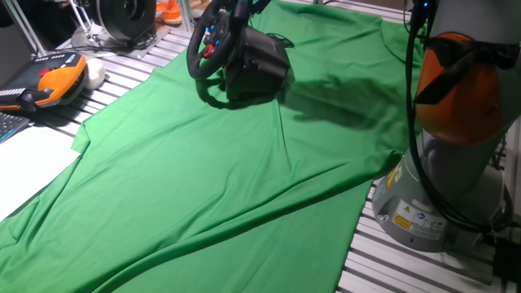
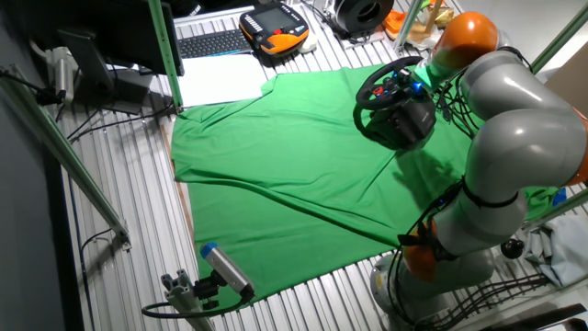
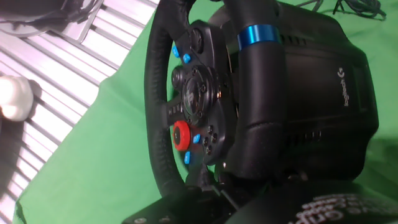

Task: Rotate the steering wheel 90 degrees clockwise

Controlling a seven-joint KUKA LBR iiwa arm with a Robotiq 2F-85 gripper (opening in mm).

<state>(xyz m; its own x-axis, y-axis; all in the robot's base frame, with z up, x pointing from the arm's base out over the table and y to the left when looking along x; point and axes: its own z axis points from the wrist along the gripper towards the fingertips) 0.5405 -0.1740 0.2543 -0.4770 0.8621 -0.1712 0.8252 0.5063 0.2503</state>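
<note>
The steering wheel [image 1: 205,50] is a black round rim with red and blue hub buttons, on a bulky black box base [image 1: 262,63] at the far end of the green cloth. It also shows in the other fixed view [image 2: 384,89]. In the hand view the wheel [image 3: 157,93] faces left, and the near part of the rim, with a blue band [image 3: 257,34], runs down between my fingers. My gripper [image 1: 242,8] is at the wheel's top rim, and its black fingers [image 3: 186,211] appear closed around the rim at the bottom of the frame.
A green cloth [image 1: 244,179] covers the slatted table. An orange teach pendant [image 1: 53,81], a white round object [image 1: 95,73] and white paper [image 1: 28,163] lie to the left. A round black-and-silver disc device [image 1: 126,16] stands behind. My arm's base [image 1: 431,203] is at the right.
</note>
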